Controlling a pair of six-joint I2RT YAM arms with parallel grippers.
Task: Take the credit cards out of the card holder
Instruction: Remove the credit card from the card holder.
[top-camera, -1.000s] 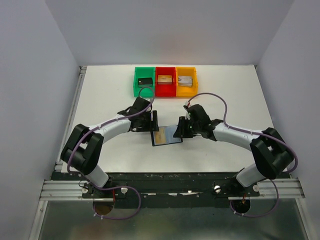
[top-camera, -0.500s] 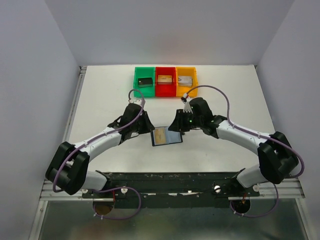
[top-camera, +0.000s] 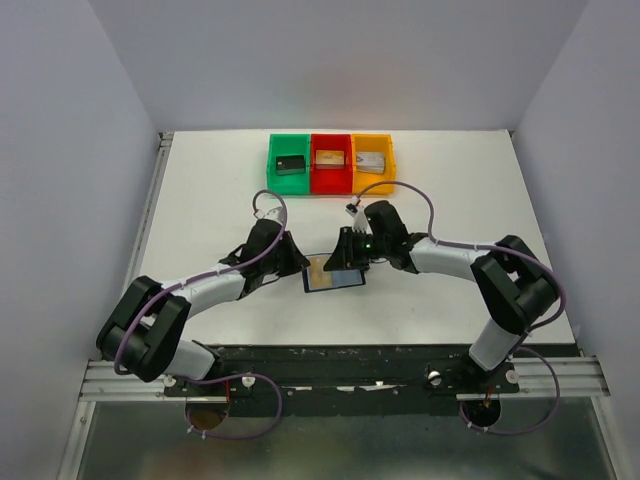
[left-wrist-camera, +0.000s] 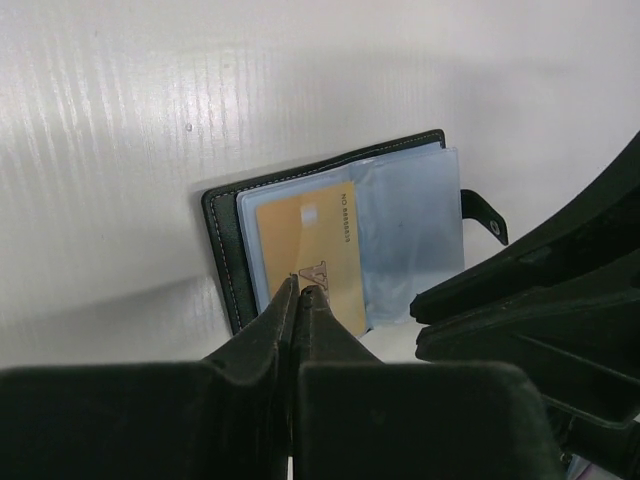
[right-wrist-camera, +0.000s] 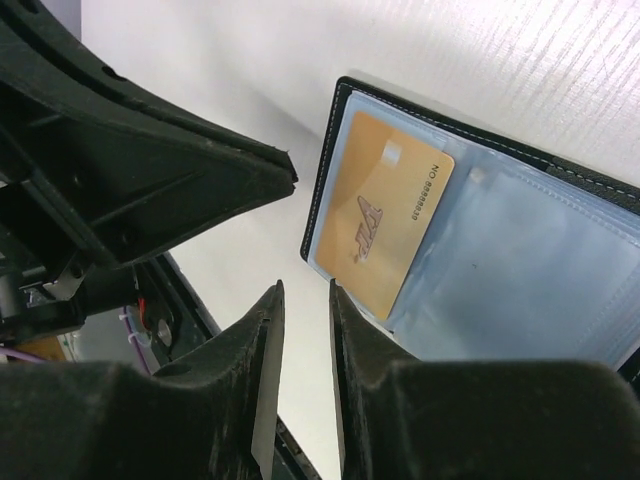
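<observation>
The flat black bifold card holder (left-wrist-camera: 222, 255) lies open, a thin tan-gold card (left-wrist-camera: 312, 235) in its left pocket. My left gripper (left-wrist-camera: 300, 292) is closed, its tips at that card; my right gripper (right-wrist-camera: 305, 290) is slightly parted and empty.

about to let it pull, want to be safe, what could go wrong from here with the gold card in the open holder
1. The left gripper is shut at the gold card's near edge. Whether it pinches the card or the clear sleeve is unclear, so pulling might drag the whole card holder.
2. The right gripper is open beside the holder and seems not to press it, so nothing anchors it.
</observation>
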